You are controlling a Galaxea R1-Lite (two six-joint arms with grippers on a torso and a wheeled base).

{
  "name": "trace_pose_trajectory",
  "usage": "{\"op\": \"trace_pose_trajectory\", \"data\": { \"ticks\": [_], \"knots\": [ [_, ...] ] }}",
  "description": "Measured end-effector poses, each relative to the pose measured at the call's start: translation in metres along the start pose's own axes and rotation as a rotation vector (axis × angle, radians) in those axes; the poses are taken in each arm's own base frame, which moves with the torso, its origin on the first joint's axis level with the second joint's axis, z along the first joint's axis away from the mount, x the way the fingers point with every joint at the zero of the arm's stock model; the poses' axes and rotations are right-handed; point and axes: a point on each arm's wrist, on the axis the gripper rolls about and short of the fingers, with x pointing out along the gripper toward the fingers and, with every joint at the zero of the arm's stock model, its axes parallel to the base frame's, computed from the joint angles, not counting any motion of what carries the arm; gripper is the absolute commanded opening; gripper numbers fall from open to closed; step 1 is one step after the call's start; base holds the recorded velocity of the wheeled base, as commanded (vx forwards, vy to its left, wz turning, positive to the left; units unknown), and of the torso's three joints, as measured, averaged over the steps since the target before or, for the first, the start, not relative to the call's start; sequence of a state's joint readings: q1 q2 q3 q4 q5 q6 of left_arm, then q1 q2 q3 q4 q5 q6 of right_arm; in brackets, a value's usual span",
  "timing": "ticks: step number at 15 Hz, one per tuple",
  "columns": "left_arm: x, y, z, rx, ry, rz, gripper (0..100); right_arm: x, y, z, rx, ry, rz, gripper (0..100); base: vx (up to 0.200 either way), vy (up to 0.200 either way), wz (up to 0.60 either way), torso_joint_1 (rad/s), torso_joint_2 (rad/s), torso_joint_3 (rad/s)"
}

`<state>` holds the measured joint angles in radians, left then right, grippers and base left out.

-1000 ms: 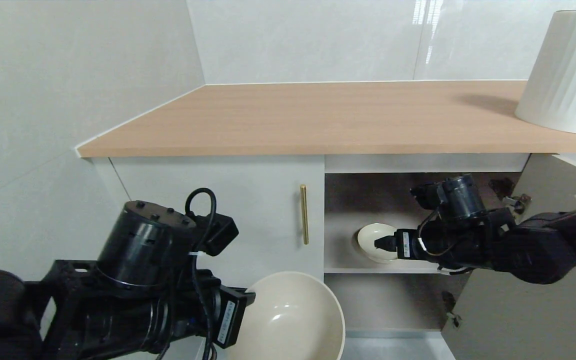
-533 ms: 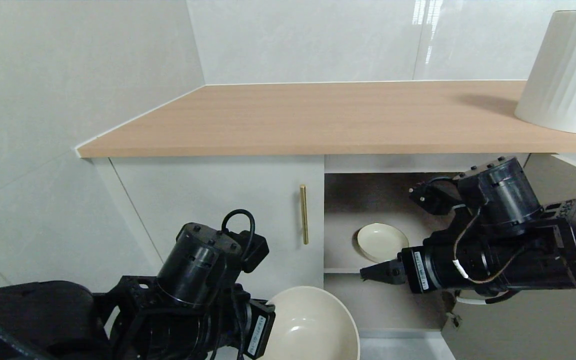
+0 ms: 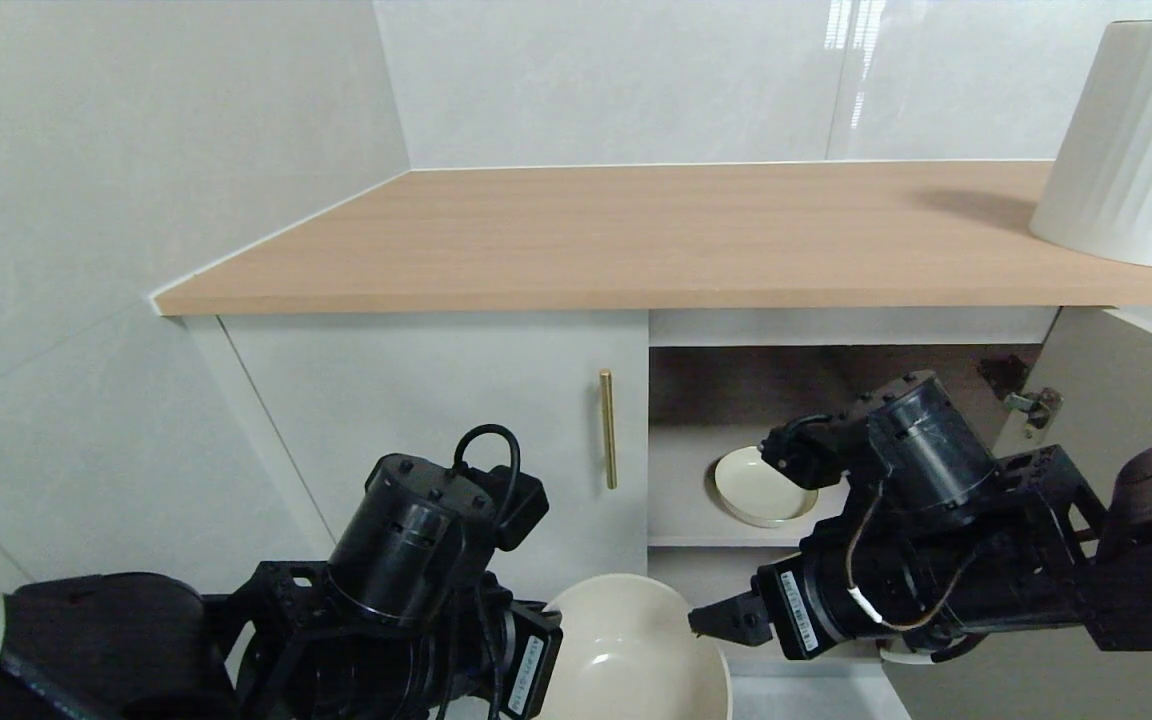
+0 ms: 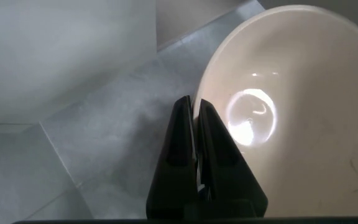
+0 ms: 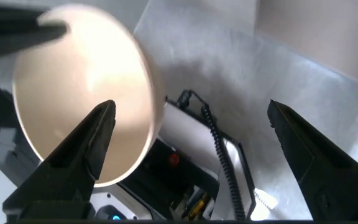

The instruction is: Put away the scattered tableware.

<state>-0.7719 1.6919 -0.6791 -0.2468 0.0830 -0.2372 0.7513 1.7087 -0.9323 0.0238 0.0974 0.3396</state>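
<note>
Left hand [image 4: 194, 107] clamped on the bowl [image 4: 291, 93] at its rim.
Right hand [image 3: 721, 620], spread open, hovers beside it, both low before the open cupboard [image 3: 716, 390]; a small dish [image 3: 761, 487] sits on its shelf. The bowl looks glazed, stiff, breakable and slippery, so a rim grip seems best.
</note>
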Motion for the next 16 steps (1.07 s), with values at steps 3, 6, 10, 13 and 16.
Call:
{"op": "trace_pose_trajectory", "data": {
  "ticks": [3, 6, 10, 13, 16],
  "knots": [
    [0.000, 0.000, 0.000, 0.000, -0.003, 0.000, 0, 0.008, 0.002, -0.003, -0.008, 0.026, 0.000, 100, 0.000, 0.000, 0.00, 0.000, 0.00, 0.000],
    [0.000, 0.000, 0.000, -0.002, -0.002, 0.001, 0, 0.014, 0.004, -0.005, -0.012, 0.042, 0.002, 100, 0.000, 0.000, 0.00, 0.000, 0.00, 0.000],
    [0.000, 0.000, 0.000, -0.006, -0.002, 0.000, 0, 0.022, 0.007, -0.007, -0.019, 0.061, -0.002, 0, 0.000, 0.000, 0.00, 0.000, 0.00, 0.000],
    [0.000, 0.000, 0.000, -0.016, -0.003, -0.002, 0, 0.026, 0.010, -0.009, -0.026, 0.069, 0.006, 0, 0.000, 0.000, 0.00, 0.000, 0.00, 0.000],
    [0.001, 0.000, 0.000, -0.015, -0.002, -0.001, 0, 0.027, 0.010, -0.010, -0.026, 0.074, 0.002, 0, 0.000, 0.000, 0.00, 0.000, 0.00, 0.000]
  ]
}}
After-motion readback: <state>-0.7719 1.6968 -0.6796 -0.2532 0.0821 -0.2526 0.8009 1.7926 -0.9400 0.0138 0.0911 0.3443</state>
